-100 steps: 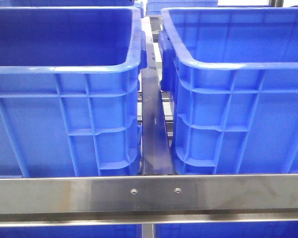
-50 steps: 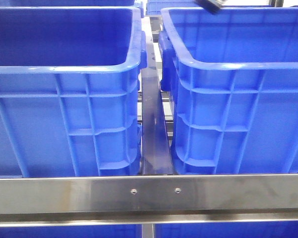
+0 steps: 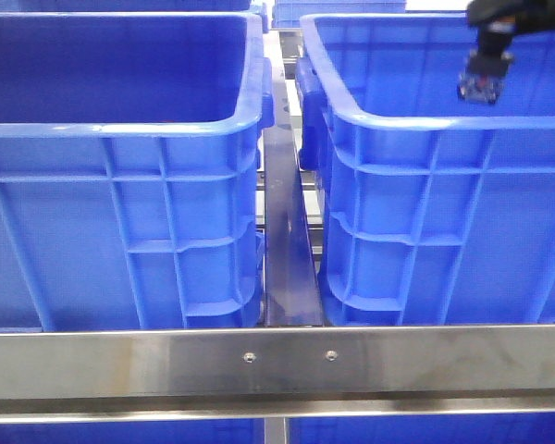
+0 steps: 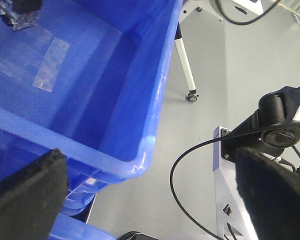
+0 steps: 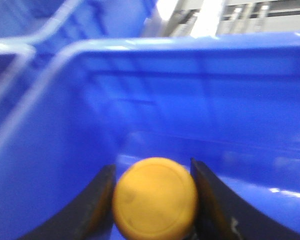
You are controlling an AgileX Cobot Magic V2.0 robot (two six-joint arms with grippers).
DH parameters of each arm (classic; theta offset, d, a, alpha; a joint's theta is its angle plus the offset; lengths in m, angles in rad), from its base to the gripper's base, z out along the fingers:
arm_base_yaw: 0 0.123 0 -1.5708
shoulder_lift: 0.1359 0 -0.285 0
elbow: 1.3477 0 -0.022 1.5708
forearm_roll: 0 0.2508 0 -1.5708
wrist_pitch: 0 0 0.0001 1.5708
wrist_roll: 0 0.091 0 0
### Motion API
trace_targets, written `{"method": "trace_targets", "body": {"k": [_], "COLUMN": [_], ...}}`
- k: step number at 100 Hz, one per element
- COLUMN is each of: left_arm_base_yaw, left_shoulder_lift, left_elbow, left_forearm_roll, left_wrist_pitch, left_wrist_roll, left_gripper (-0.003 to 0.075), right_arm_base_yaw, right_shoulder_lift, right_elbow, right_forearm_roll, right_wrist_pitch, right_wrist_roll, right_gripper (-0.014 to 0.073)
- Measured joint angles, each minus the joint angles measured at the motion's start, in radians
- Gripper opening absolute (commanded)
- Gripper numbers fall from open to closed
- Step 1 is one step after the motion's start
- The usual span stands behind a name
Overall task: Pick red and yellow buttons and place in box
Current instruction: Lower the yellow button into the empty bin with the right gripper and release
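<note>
Front view: the right gripper [image 3: 484,85] is now hanging over the right crate [image 3: 444,120], just above the rim line near its far right side; a second ago there was no arm over this crate at all, and half a second ago only a dark tip was showing at the top edge, so the arm is coming in and descending fast. The left crate [image 3: 120,129] and the steel rail [image 3: 277,361] are sitting as before. Left wrist view: the left gripper [image 4: 150,185] is waiting with its black pads [image 4: 25,195] spread wide and nothing between them, looking down over a crate corner [image 4: 140,160] to the grey floor [image 4: 215,75]; the underside of the button held by the right gripper is showing at the top left corner. Right wrist view, somewhat blurred: the yellow button [image 5: 155,197] is sitting pinched between the two dark fingers [image 5: 97,200], clamped from both sides, with the blue crate interior [image 5: 215,100] spread out beyond it. I am judging this as the carry nearly done, with a release into the box coming next. The red button is not visible in any view.
</note>
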State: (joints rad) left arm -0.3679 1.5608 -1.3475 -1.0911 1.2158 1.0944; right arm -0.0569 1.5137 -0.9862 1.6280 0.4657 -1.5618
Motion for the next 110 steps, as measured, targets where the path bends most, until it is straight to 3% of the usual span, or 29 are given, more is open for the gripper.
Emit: {"method": "trace_targets", "body": {"k": [19, 67, 110], "left_arm_base_yaw": [0.0, 0.0, 0.0], "left_shoulder_lift": [0.0, 0.0, 0.0], "left_elbow": [0.0, 0.0, 0.0], "left_forearm_roll": [0.0, 0.0, 0.0], "left_wrist_pitch": [0.0, 0.0, -0.002], "left_wrist_roll": [0.0, 0.0, 0.0], "left_gripper": [0.0628, 0.0628, 0.0628], "right_arm_base_yaw": [0.0, 0.0, 0.0], "right_shoulder_lift": [0.134, 0.35, 0.416], "right_elbow": [-0.08, -0.238, -0.26], "right_forearm_roll": [0.072, 0.083, 0.112], "right_wrist_pitch": [-0.017, -0.02, -0.007], "right_wrist_roll": [-0.113, -0.125, -0.125], "right_gripper": [0.0294, 0.0294, 0.0294]}}
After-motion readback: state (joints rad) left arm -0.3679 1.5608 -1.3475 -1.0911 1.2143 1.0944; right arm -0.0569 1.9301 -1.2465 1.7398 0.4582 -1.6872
